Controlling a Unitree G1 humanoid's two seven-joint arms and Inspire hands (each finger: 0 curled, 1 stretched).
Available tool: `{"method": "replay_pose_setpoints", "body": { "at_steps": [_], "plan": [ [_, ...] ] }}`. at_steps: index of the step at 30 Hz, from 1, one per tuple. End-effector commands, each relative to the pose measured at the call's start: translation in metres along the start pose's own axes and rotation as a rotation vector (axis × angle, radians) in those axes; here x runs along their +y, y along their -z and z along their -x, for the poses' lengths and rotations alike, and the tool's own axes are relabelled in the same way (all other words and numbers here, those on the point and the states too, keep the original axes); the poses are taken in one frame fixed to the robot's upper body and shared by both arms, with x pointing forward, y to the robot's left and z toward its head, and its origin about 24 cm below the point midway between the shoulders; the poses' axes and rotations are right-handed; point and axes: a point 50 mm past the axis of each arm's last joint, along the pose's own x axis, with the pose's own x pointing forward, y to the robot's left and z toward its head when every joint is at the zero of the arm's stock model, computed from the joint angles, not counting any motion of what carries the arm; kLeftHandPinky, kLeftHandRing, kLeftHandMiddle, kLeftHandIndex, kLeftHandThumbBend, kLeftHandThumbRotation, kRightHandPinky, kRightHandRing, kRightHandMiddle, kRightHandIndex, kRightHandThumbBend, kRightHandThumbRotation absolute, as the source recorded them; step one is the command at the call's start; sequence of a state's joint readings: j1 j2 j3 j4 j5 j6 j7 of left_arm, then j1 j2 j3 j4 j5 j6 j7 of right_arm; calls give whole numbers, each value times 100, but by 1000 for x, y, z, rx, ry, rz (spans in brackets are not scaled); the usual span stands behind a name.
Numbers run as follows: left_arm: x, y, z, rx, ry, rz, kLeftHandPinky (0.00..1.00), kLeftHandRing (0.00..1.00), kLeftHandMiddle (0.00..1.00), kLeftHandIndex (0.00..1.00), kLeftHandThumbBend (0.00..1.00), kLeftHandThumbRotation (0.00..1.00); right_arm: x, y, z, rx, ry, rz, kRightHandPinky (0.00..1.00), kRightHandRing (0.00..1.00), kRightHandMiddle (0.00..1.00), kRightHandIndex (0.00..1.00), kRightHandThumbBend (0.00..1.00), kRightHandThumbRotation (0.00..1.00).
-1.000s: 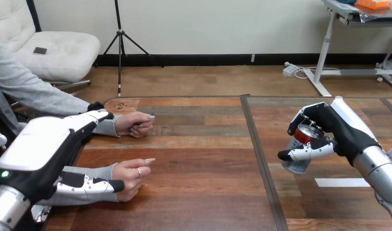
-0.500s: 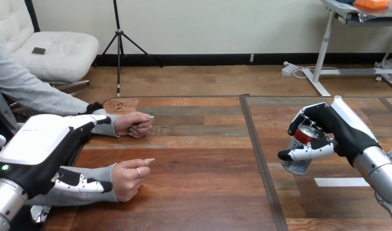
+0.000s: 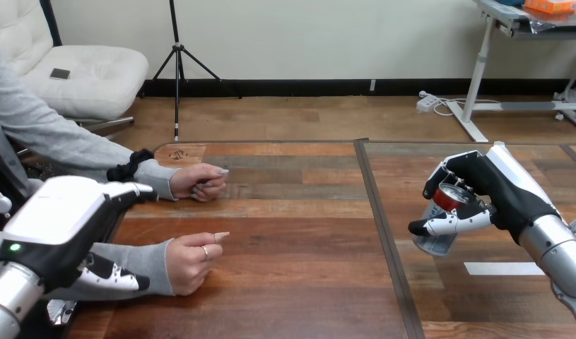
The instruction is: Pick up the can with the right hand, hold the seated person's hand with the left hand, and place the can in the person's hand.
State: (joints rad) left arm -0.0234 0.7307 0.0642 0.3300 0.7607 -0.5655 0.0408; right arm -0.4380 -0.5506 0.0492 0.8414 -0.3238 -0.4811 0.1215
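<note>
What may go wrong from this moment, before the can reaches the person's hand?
1. The right hand grips the can tilted, above the table, far from the person; it might slip during the long carry.
2. The person's nearer hand is loosely curled, not palm up, so the can may find no seat.
3. The left hand sits at the forearm sleeve, so it may steady the hand poorly.

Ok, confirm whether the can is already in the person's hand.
No, the right hand has its fingers curled round the can, well apart from the person's hands.
</note>
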Motion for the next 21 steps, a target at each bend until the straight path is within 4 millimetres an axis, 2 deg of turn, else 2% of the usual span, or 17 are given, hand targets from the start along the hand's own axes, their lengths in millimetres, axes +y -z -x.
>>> {"method": "replay_pose_setpoints", "body": {
  "at_steps": [1,21],
  "plan": [
    [19,-2,-19,-48,-53,-66,64,69,72,71,100,19,-25,-27,-16,-103,89,7,33,37,42,42,86,0],
    [16,-3,-39,-56,71,-38,61,68,71,70,100,16,-27,-25,-15,-109,96,5,33,36,41,42,87,0]
  ]
}}
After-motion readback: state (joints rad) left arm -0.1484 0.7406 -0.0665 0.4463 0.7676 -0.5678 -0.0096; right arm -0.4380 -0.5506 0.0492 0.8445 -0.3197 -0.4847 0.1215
